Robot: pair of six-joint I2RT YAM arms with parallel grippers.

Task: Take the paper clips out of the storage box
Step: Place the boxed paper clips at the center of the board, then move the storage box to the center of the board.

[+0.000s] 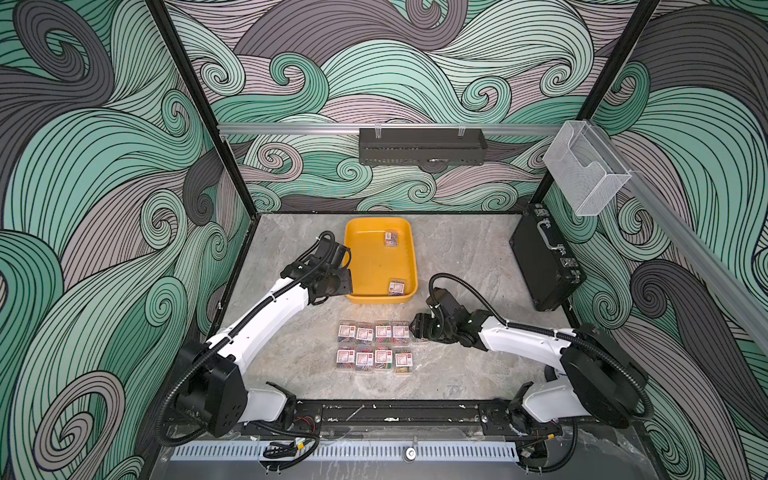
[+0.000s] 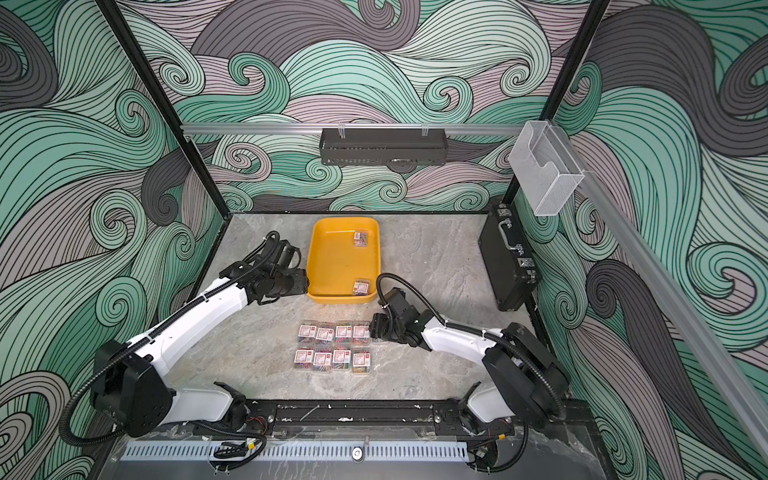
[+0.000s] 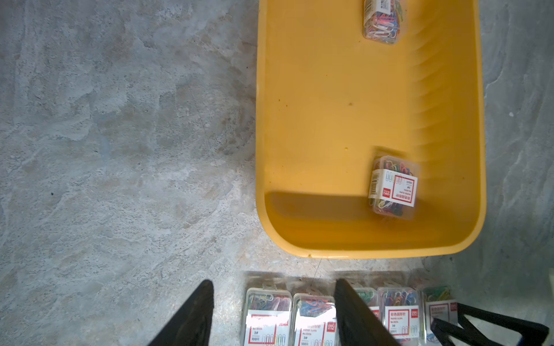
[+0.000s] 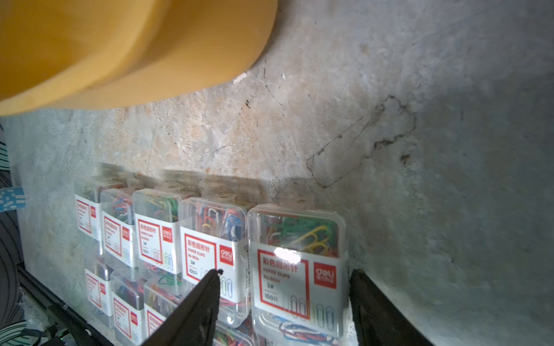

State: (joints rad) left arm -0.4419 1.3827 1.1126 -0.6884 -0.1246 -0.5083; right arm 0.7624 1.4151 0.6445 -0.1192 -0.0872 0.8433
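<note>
The storage box is a shallow yellow tray at the back middle of the table. Two boxes of paper clips lie in it: one at the far right, one in the near right corner. Several more stand in two rows on the table in front. My right gripper is open and straddles the right-end box of the back row, which rests on the table. My left gripper hangs open and empty just left of the tray.
A black briefcase stands against the right wall. A clear bin hangs on the right wall's rail, and a black rack on the back wall's rail. The arms' base rail runs along the front edge.
</note>
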